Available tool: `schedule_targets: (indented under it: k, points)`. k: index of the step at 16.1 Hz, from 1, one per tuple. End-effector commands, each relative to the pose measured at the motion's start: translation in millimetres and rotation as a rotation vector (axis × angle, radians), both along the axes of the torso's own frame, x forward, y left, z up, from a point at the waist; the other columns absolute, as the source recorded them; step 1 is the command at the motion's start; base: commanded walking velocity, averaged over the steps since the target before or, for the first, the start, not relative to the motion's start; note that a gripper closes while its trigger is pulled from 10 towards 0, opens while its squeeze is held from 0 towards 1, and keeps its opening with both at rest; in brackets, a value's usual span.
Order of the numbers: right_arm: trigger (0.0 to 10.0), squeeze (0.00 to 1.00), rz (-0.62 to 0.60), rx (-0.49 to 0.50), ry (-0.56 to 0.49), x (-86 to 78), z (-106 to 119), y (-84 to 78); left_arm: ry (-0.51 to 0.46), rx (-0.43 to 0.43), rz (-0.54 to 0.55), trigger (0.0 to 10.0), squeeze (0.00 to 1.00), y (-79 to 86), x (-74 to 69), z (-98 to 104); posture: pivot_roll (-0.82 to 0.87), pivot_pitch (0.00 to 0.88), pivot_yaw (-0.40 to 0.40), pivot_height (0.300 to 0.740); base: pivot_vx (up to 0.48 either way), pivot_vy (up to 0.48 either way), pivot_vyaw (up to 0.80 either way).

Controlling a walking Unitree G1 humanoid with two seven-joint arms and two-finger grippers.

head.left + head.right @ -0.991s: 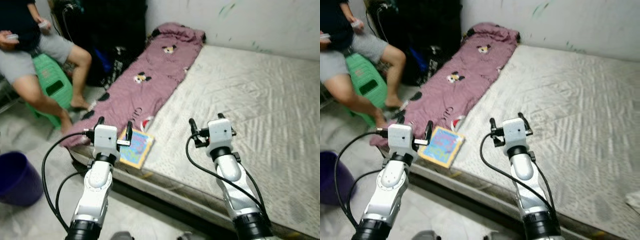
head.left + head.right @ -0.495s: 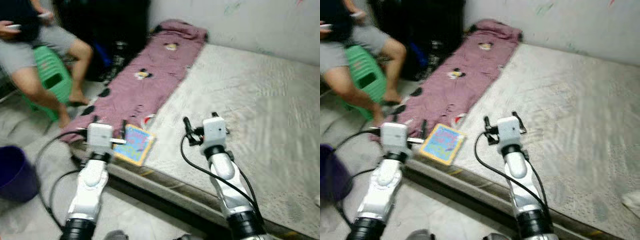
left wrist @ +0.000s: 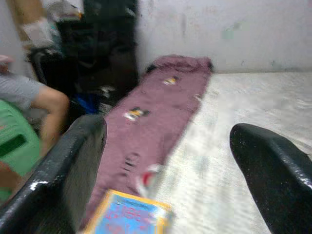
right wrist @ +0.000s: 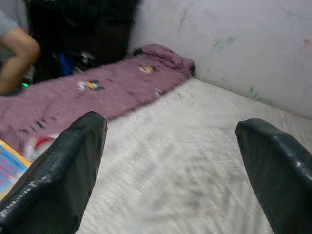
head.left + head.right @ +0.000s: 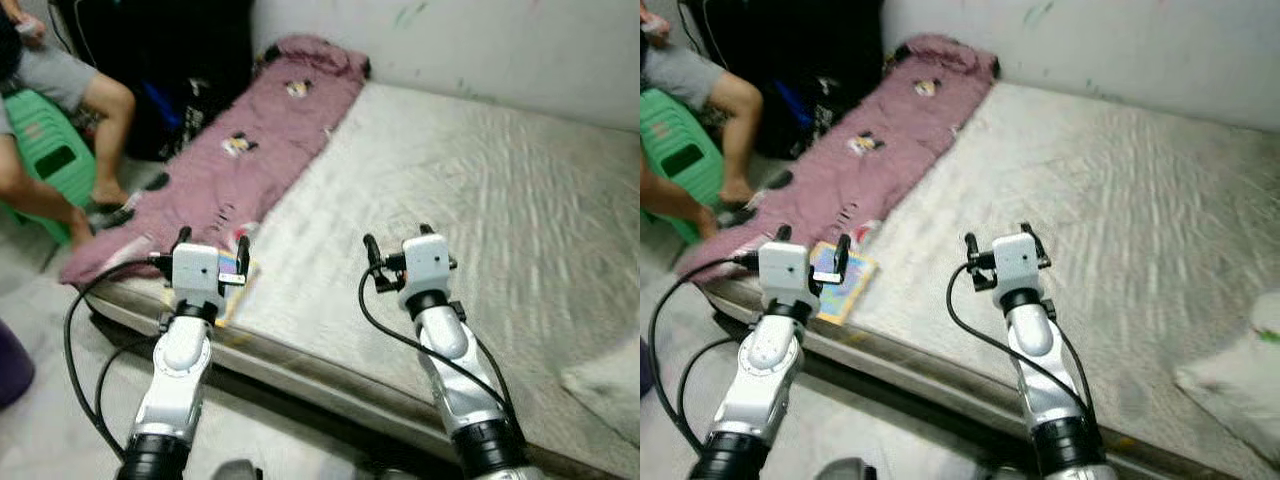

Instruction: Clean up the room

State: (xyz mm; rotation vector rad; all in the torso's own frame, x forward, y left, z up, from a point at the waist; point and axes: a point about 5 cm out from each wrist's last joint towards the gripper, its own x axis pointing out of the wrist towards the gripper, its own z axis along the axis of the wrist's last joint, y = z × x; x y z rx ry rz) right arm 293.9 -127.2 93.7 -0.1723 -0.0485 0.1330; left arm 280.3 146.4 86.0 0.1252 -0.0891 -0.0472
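Observation:
A pale bare mattress (image 5: 480,200) lies before me, with a purple cartoon-print blanket (image 5: 240,150) along its left side. A colourful book (image 5: 845,282) lies flat at the mattress's front left corner, also in the left wrist view (image 3: 131,219). A small red-and-white item (image 3: 148,180) lies just beyond it at the blanket's edge. My left gripper (image 5: 813,238) hovers open over the book's near end, holding nothing. My right gripper (image 5: 997,234) is open above the mattress's front middle, empty too. In the wrist views both grippers (image 3: 168,129) (image 4: 173,122) show wide gaps.
A person sits on a green stool (image 5: 45,165) at the far left, feet on the floor by the bed. Black bags (image 5: 160,60) stand against the wall behind the blanket. A white crumpled cloth (image 5: 1230,365) lies on the mattress at the right. Grey floor runs along the bed's front.
The camera has swung right, so the scene slid left; the purple bucket mostly left the picture and the white cloth came in at the right. Both grippers stay open and raised.

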Motion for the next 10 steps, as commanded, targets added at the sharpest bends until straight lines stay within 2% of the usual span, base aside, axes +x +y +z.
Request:
schedule_targets:
  k: [1,4,10]
  points:
    - [10.0,0.0,-0.011,0.001,-0.008,1.9,2.4,-3.9,-0.01,0.004,-0.018,10.0,0.0,-4.1,1.4,2.8,0.04,0.0,0.007,0.74,0.0,-0.311,0.0]
    - [10.0,0.0,-0.014,0.002,-0.006,1.8,2.1,-3.9,-0.009,0.003,-0.02,10.0,0.0,-4.2,1.3,2.5,0.04,0.0,0.007,0.74,0.0,-0.307,-0.68]
    - [10.0,0.0,-0.012,-0.002,-0.007,1.7,1.8,-3.3,-0.01,0.003,-0.019,10.0,0.0,-4.1,1.5,2.7,0.04,0.0,0.007,0.74,0.0,-0.307,0.0]
